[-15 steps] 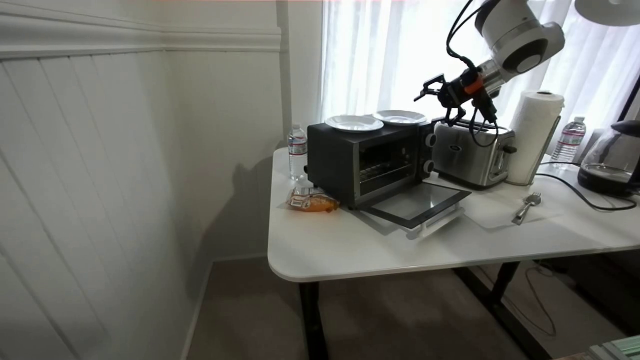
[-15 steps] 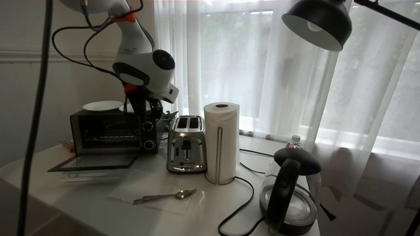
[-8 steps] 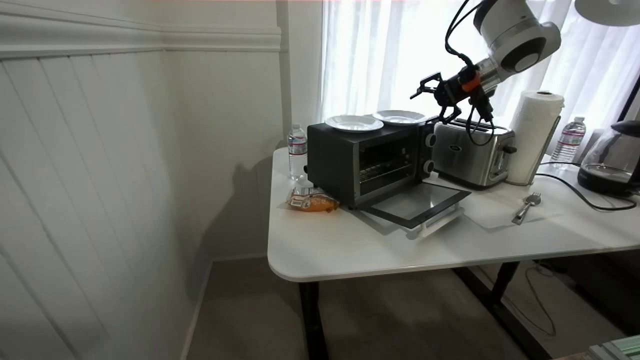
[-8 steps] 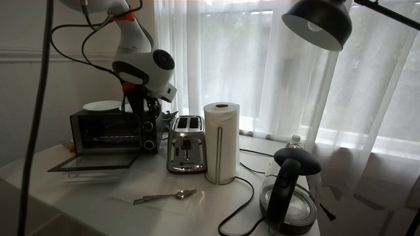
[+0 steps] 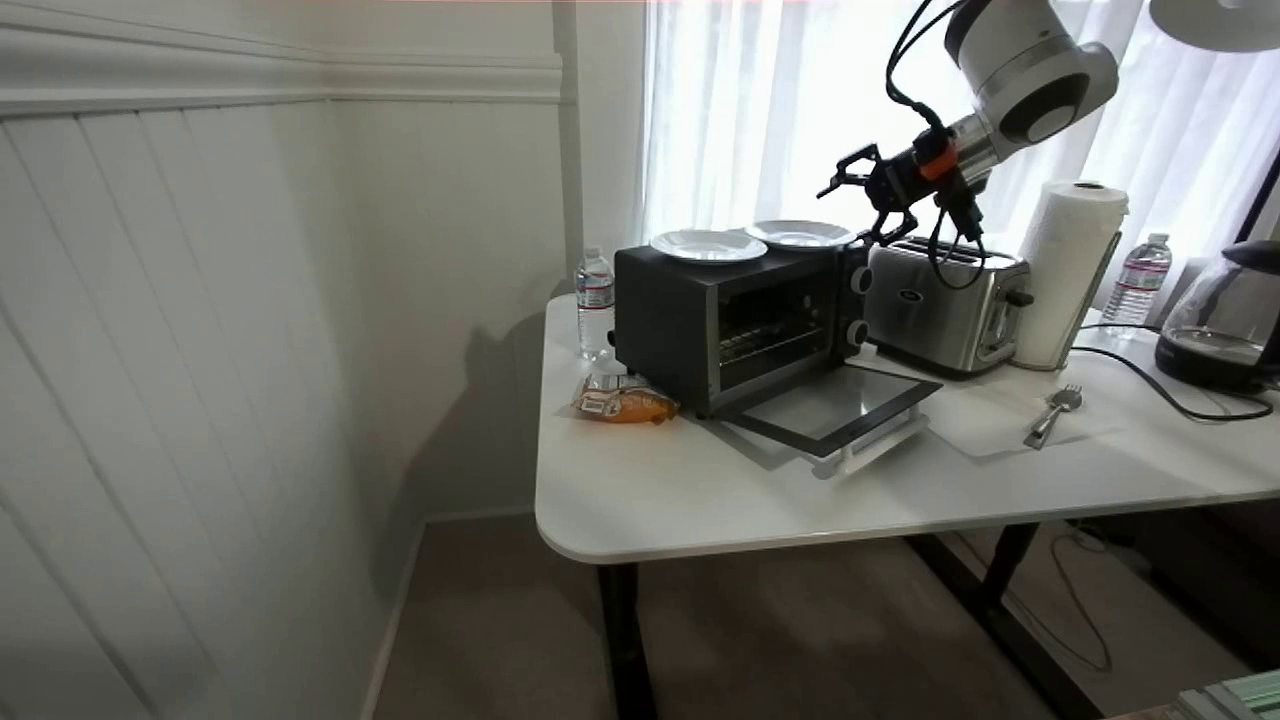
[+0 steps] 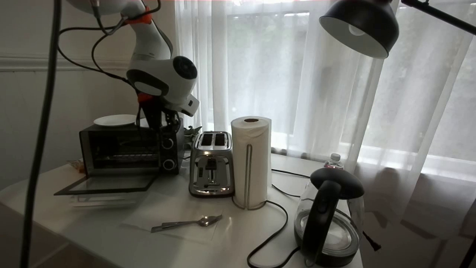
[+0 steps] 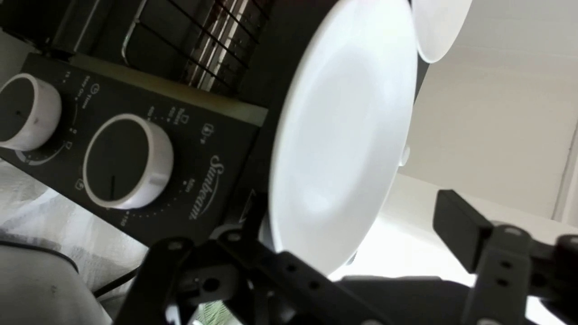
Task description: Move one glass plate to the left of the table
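Observation:
Two alike pale round glass plates lie on top of the black toaster oven (image 5: 665,310). The plate nearer the gripper (image 5: 800,234) fills the middle of the wrist view (image 7: 338,135). The far plate (image 5: 708,246) shows at the wrist view's top right (image 7: 438,27). In an exterior view the far plate (image 6: 114,120) is in full sight and the near plate (image 6: 145,123) is partly behind the gripper. My gripper (image 5: 843,216) is open and empty at the near plate's edge, one finger above it, the other by its rim. I cannot tell if it touches. The white table (image 5: 650,490) carries the oven.
The oven door (image 5: 840,410) hangs open. A steel toaster (image 5: 945,305) and paper towel roll (image 5: 1070,275) stand beside the oven. A bottle (image 5: 595,305) and orange snack bag (image 5: 625,400) are on its other side. Cutlery (image 5: 1055,415) and a kettle (image 6: 331,219) are further along.
My gripper has moved slightly towards the near plate, and its lower finger has come a little closer to the rim. The plates have not moved.

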Controlling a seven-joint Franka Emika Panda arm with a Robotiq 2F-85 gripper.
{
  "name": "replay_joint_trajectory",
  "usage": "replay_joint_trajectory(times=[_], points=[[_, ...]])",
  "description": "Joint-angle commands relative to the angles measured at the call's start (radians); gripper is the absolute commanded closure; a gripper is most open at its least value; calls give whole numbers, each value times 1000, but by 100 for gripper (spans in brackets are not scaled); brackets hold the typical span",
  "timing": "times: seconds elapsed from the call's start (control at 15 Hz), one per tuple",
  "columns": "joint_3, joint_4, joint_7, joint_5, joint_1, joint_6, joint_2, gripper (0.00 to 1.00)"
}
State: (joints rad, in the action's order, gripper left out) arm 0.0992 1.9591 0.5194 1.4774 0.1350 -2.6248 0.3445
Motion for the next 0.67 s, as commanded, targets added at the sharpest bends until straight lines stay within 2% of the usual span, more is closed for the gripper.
replay_joint_trajectory(times=[0.0, 0.27, 0.33, 0.4, 0.47, 0.6], points=[[-5, 6, -53, 8, -11, 21, 12, 13], [-4, 12, -102, 3, -25, 56, 9, 24], [-4, 13, -111, 3, -28, 68, 9, 34], [-5, 15, -115, 2, -31, 84, 9, 33], [-6, 20, -116, -3, -34, 102, 7, 39], [-8, 22, -114, -10, -37, 130, 6, 39]])
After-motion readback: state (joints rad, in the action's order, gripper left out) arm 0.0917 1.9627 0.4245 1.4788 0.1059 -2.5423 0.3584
